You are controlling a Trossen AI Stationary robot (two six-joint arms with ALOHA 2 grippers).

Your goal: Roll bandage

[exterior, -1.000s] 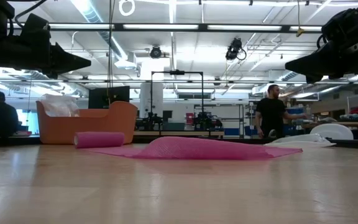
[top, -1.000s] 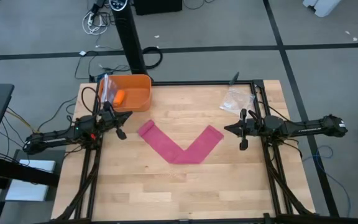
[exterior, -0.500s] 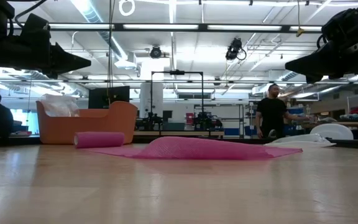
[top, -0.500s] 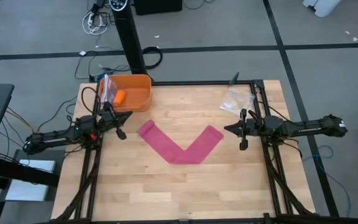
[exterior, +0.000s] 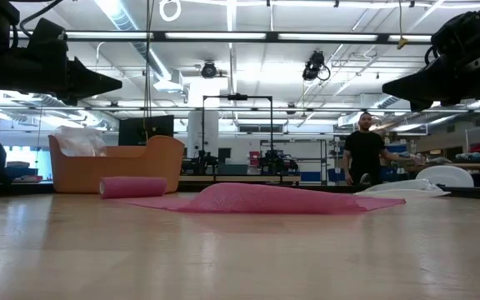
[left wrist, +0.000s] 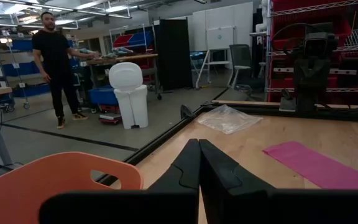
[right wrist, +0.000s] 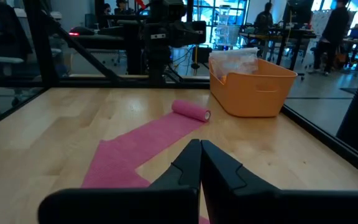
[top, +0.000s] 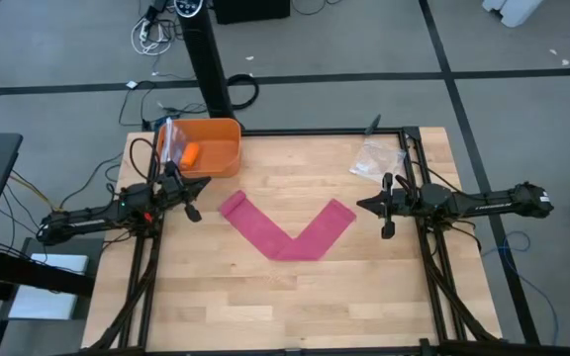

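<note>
Nothing on your table has shifted since the earlier frames; only a person at the far left edge of the low view has slid a little toward that edge, and the standing person point(exterior: 362, 148) at right centre has barely changed stance.

Your bandage point(top: 287, 229) lies in the middle of the high view as a flat V, its point toward the bottom of the frame. One end, at the upper left of the V, is wound into a small roll point(right wrist: 191, 111), seen clearly in the right wrist view just beside the bin point(top: 206, 147). That orange bin sits at the upper left of the table point(top: 265, 307) and holds a small orange object point(top: 191, 153). A clear plastic bag point(top: 376, 158) lies at the table's upper right.

Your left gripper point(top: 192, 197) hovers at centre left of the high view, between the bin and the roll end, off the fabric; its fingers point(left wrist: 219, 171) are pressed together with nothing between them. Your right gripper point(top: 368, 205) hovers at centre right, near the V's right arm but apart from it, fingers point(right wrist: 221, 167) likewise clenched on nothing.
</note>
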